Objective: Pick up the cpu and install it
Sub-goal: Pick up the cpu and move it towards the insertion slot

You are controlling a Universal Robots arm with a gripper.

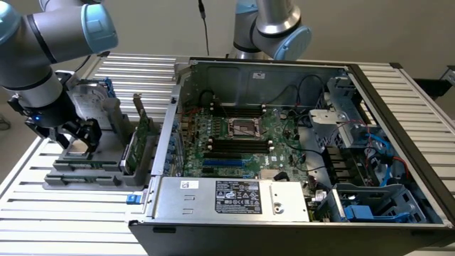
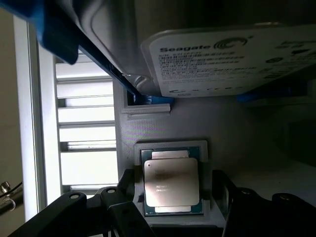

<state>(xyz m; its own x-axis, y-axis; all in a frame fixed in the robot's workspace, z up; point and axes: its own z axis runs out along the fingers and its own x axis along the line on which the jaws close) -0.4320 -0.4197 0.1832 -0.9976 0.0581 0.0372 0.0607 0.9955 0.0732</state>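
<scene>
The cpu (image 2: 171,181), a small square chip with a pale silver top, lies flat in a recess of the grey parts holder (image 2: 163,118). My gripper (image 2: 174,200) is open and hangs just above it. One black finger (image 2: 126,197) stands on each side of the chip, apart from its edges. In the exterior view the gripper (image 1: 76,137) is low over the holder (image 1: 78,178) at the exterior view's left. The open computer case (image 1: 398,106) lies to the right, with the empty metal-framed socket (image 1: 242,128) in the middle of its green motherboard.
A silver hard drive (image 2: 222,54) with a white label and blue bracket (image 2: 54,29) stands in the holder close behind the chip. A green circuit card stands upright in the holder's right end, beside the case. A second arm's base (image 1: 274,26) rises behind the case.
</scene>
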